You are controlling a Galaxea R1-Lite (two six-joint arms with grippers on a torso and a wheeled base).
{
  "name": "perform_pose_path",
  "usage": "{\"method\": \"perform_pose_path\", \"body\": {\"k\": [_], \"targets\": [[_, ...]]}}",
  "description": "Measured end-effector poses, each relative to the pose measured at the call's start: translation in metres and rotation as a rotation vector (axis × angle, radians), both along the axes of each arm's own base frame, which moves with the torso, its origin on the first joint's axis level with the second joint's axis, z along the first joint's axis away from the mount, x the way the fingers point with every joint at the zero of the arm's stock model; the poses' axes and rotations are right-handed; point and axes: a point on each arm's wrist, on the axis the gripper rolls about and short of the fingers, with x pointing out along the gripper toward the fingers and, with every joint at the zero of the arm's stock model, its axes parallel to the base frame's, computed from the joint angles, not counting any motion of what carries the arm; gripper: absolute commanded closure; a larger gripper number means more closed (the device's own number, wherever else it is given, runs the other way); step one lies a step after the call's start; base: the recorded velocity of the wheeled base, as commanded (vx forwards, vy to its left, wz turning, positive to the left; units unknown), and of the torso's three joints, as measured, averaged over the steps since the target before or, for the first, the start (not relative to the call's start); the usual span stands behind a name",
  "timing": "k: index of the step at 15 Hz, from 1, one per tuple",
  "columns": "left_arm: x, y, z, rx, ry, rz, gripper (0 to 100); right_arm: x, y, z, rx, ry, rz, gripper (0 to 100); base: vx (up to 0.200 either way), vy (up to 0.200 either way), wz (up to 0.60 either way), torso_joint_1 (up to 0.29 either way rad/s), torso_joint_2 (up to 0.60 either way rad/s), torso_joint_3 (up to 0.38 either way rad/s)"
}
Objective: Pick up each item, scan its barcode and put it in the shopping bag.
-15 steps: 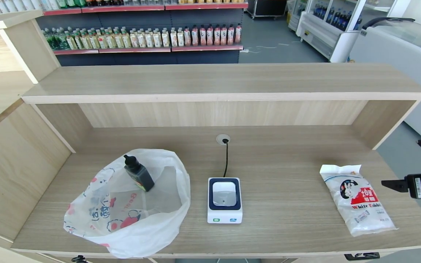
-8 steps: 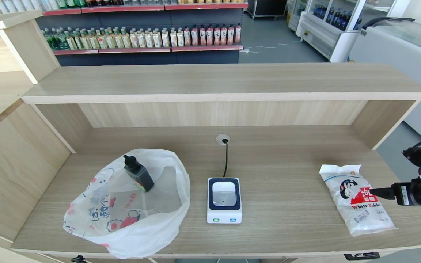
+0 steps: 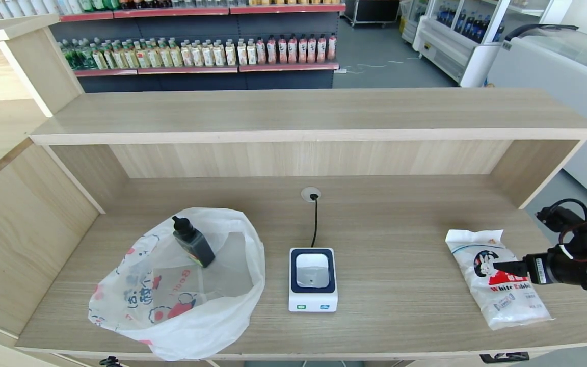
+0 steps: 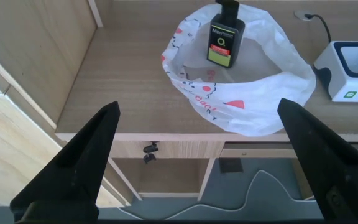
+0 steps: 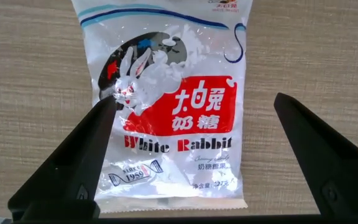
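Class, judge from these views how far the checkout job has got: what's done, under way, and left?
Done: the dark bottle lies in the shopping bag. Under way: the right end effector hovers open over the candy packet, not gripping it. Left: lift the packet, scan it at the scanner, bag it.

Right under my right gripper (image 5: 194, 99) lies the candy bag (image 5: 166, 68). It carries a red panel with white characters, a line of dark and red lettering below that, and a small ribbon mark with fine print toward my wrist. Ahead of my left gripper (image 4: 199, 104), the shopping bag (image 4: 194, 93) bears red characters. The bottle (image 4: 221, 40) in it has a label too small to read. The scanner (image 4: 353, 71) to its right shows two small coloured badges.
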Motion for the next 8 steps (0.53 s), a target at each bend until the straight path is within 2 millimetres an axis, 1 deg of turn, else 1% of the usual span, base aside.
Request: {"method": "perform_pose_path", "body": {"k": [2, 8], "targets": [[0.0, 0.0, 0.0, 0.0, 0.0, 0.0, 0, 0.003, 0.001, -0.007, -0.026, 0.011, 0.032, 0, 0.0, 0.0, 0.0, 0.0, 0.0, 0.0], [0.0, 0.0, 0.0, 0.0, 0.0, 0.0, 0, 0.014, -0.003, -0.025, -0.056, -0.002, 0.056, 0, 0.0, 0.0, 0.0, 0.0, 0.0, 0.0]]}}
